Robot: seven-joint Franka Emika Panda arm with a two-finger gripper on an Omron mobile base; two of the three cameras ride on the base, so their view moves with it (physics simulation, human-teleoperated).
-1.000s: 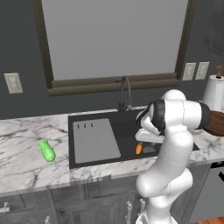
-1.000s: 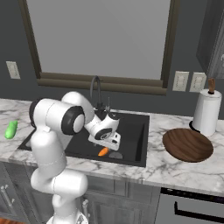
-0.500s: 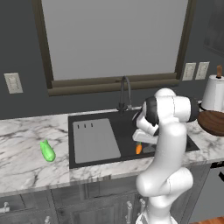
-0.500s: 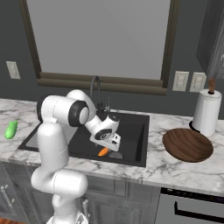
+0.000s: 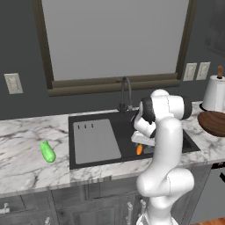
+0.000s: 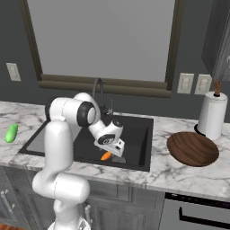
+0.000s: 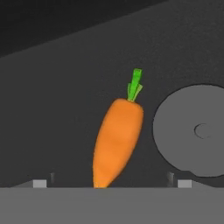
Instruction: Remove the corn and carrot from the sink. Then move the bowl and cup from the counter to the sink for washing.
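The carrot (image 7: 117, 141) lay on the sink (image 5: 176, 148) floor near the front wall, just beside the round drain (image 7: 192, 131), directly below the gripper (image 7: 111, 183). The gripper's jaws stood fully apart, one tip on each side of the carrot, holding nothing.

Risks, judged from this position: the carrot was smooth, tapered and rounded, so closing near the narrow tip could have squeezed it out of the jaws; a grip across the thick middle appeared safer. It could also have rolled on the flat, hard basin floor if one finger touched first. The front wall stood close, so a low approach risked a knock against it.

The corn (image 5: 47, 151), a glossy green oblong, lay on the counter (image 5: 26, 171) left of the sink, well apart from it. The counter was white veined marble. The bowl (image 6: 193, 148), shallow dark wood grain, sat on the counter to the right.
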